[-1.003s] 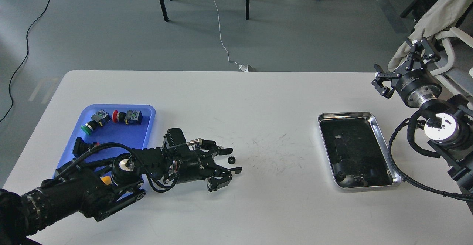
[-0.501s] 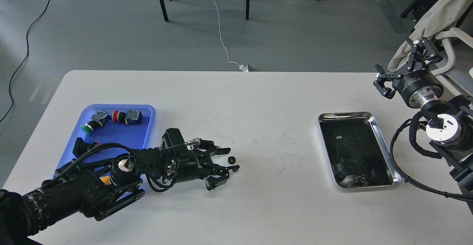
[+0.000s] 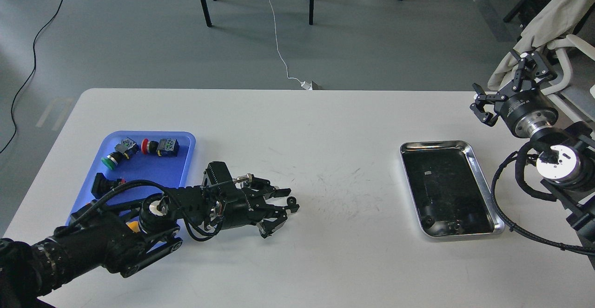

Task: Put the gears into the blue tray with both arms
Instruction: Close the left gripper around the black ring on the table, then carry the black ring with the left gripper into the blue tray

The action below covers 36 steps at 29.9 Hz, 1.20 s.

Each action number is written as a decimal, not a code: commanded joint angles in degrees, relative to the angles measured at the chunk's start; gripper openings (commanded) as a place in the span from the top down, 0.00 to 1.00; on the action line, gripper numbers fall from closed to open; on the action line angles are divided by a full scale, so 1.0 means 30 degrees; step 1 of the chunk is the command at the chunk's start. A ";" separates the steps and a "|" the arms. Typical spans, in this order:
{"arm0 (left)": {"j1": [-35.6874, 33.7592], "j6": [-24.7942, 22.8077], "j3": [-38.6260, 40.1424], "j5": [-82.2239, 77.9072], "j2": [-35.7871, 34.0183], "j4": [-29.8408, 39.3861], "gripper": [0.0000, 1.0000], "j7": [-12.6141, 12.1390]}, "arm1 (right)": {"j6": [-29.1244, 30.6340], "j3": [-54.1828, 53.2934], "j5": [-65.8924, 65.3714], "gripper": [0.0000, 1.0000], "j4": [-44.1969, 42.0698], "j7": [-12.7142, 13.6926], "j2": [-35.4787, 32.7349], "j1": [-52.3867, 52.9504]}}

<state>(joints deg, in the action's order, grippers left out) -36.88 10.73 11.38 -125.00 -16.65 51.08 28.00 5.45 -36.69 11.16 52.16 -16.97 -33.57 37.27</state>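
Observation:
A tiny black gear [image 3: 291, 200] lies on the white table, just right of the blue tray [image 3: 153, 173]. My left gripper [image 3: 292, 199] reaches in low from the left, and its two fingers sit close against the gear, one on the far side and one on the near side. The gear still rests on the tabletop. My right gripper [image 3: 504, 78] hangs open and empty above the table's far right corner, well away from the gear and the blue tray.
Colourful push-button switches [image 3: 160, 146] lie in the blue tray, partly hidden by my left arm. A shiny steel tray [image 3: 469, 152] with a dark inside sits at the right. Chair legs and cables stand on the floor beyond the table.
The left gripper's fingers have narrowed around the gear and the hand has drawn slightly left. The right gripper has shifted a little to the right.

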 commanded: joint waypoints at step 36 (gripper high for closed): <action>-0.1183 -0.0089 0.0132 0.0001 -0.3498 0.1343 0.91 -0.0001 | 0.0116 0.0247 -0.0029 0.01 -0.0015 0.0001 -0.0001 -0.0264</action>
<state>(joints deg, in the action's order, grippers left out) -39.40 10.53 11.68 -125.00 -24.30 53.79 28.01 5.73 -35.92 11.07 52.10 -16.97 -33.67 36.49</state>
